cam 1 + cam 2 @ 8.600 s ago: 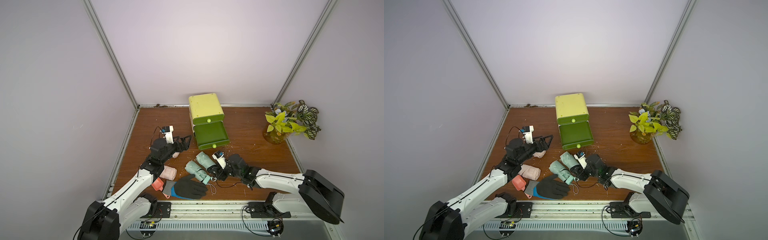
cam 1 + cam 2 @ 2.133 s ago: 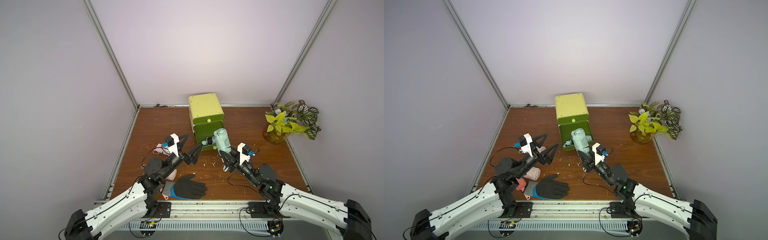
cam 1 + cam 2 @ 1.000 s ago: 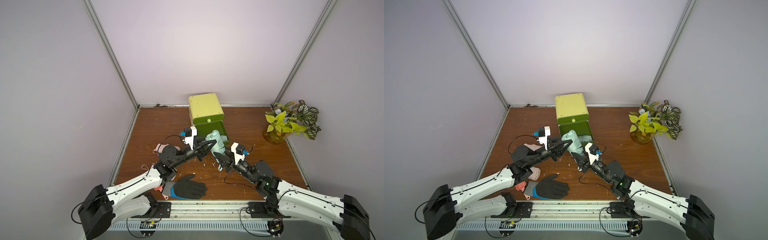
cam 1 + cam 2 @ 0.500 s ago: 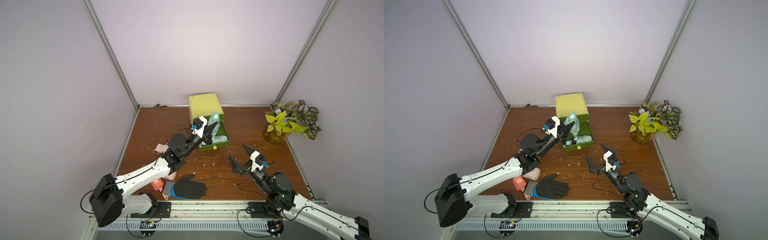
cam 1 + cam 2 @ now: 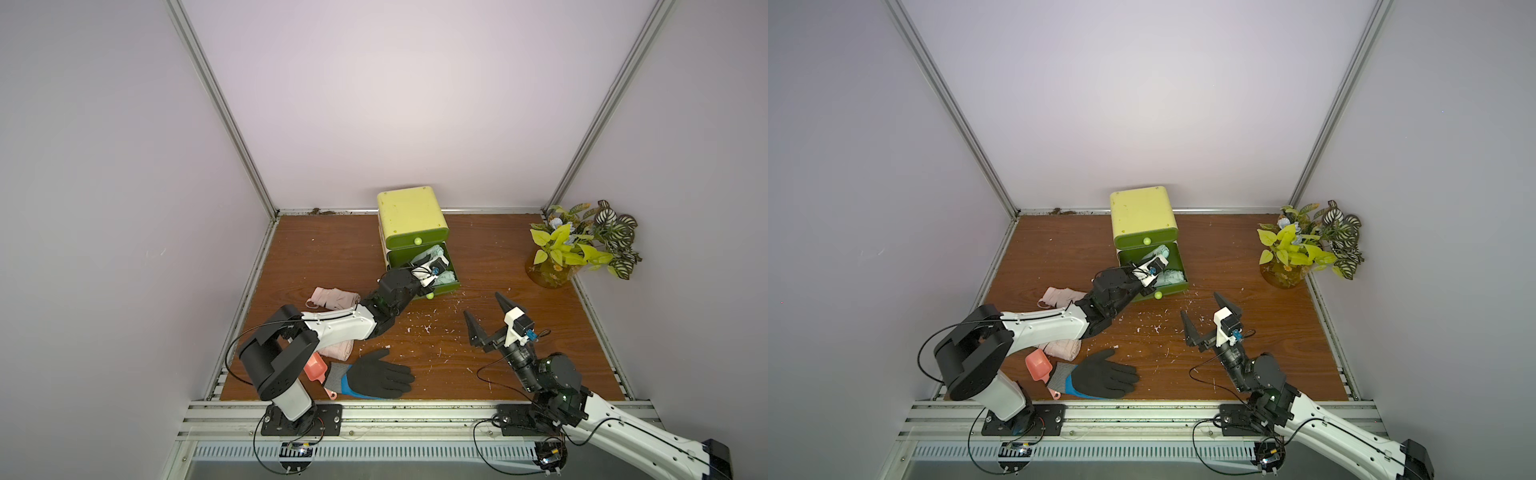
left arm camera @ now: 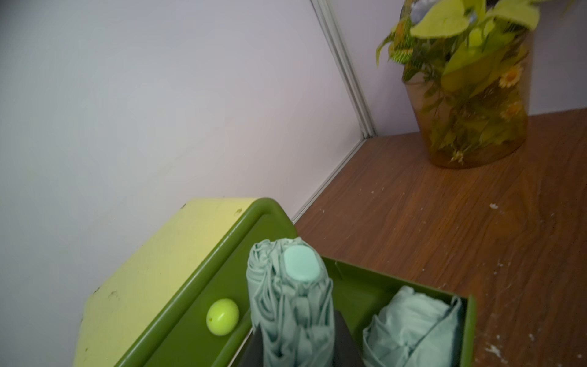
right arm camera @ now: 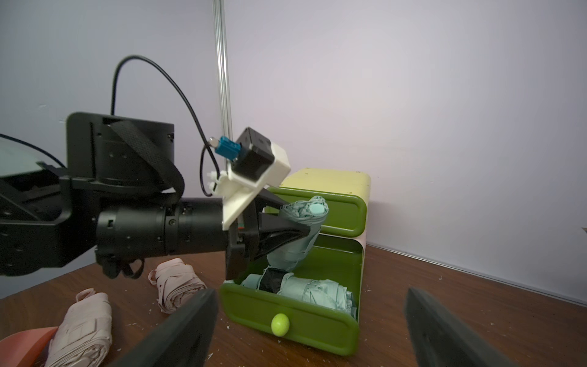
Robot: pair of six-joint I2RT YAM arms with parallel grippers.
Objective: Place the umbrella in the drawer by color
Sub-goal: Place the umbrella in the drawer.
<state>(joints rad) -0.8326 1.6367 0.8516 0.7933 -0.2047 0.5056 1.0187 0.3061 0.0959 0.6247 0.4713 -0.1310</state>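
**Mint umbrella held in the open green drawer**

The lower drawer (image 7: 317, 324) of the small cabinet (image 5: 411, 212) stands pulled out, right under the left tool (image 7: 293, 217). A second mint umbrella (image 7: 314, 290) lies flat in it, along the front wall, on the side below and beyond the tool's tips. The upper drawer (image 7: 343, 209) is pushed in, just past the tool's tips.

The left tool is clamped on the mint umbrella (image 6: 290, 305), its dark fingers (image 7: 286, 233) pressing either side of the folded cloth. The umbrella stands tilted: its lower end is down inside the lower drawer, and its smooth, pale capped end rises ahead of the tool in front of the upper drawer. The cloth is pale green and bunched in loose pleats.

The right tool (image 5: 482, 305) hangs above the bench (image 5: 332, 249) with its jaws spread wide and nothing between them, well apart from the drawer and facing it.

Behind the left tool's wrist two pink umbrellas (image 7: 176, 282) lie on the bench. A black glove (image 5: 382, 374) and a pink scoop (image 5: 313, 368) lie near the arm's base. A potted plant (image 5: 582, 245) stands far off beyond the right tool.
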